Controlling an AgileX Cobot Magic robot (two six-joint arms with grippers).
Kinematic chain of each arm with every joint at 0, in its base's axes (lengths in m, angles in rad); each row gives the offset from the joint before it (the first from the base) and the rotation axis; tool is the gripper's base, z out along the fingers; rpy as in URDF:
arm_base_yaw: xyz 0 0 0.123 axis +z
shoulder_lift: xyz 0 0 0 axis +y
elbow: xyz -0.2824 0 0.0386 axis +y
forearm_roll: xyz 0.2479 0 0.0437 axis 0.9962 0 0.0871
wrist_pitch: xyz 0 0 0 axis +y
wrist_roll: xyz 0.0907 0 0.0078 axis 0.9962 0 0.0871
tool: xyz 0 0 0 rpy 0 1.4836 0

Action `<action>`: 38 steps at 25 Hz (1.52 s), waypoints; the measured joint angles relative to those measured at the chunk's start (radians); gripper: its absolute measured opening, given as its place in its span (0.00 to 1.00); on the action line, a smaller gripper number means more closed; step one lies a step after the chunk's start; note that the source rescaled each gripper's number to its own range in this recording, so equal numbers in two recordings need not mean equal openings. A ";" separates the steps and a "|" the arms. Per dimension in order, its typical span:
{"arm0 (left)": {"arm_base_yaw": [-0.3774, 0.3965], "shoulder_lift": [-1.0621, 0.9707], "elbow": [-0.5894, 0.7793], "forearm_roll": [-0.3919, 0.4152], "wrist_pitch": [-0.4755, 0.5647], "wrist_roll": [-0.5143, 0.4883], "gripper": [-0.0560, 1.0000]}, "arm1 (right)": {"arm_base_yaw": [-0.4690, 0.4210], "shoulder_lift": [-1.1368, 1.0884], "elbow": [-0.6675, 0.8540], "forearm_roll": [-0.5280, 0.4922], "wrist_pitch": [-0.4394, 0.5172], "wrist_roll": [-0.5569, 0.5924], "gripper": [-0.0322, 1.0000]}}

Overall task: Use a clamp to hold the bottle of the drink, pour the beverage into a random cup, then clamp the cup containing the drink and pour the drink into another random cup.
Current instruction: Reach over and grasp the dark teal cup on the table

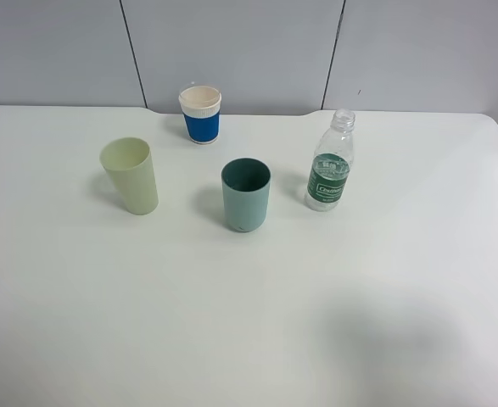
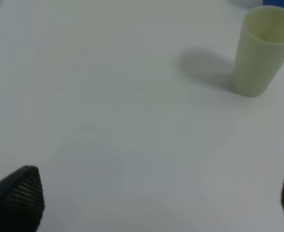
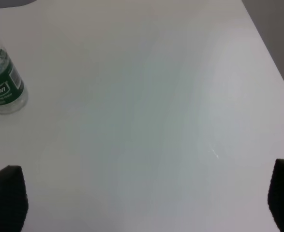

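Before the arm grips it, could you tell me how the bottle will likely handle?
The bottle looks thin clear plastic, so it probably dents under a hard squeeze. It stands tall and narrow, so a sideways nudge could tip it. It appears uncapped, so tilting may spill.

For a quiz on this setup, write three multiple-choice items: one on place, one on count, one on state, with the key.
1. Which cup stands nearest the bottle?
A. pale green cup
B. teal cup
C. blue-banded cup
2. How many cups are on the table?
A. two
B. three
C. four
3. How is the bottle placed?
A. upright
B. lying on its side
C. tilted in a hand
Key: 1 B, the teal cup stands closest beside it; 2 B, only those three cups show; 3 A, it stands on its base, untouched.
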 joint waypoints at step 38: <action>0.000 0.000 0.000 -0.040 -0.001 0.000 1.00 | 0.000 0.000 0.000 0.000 0.000 0.000 1.00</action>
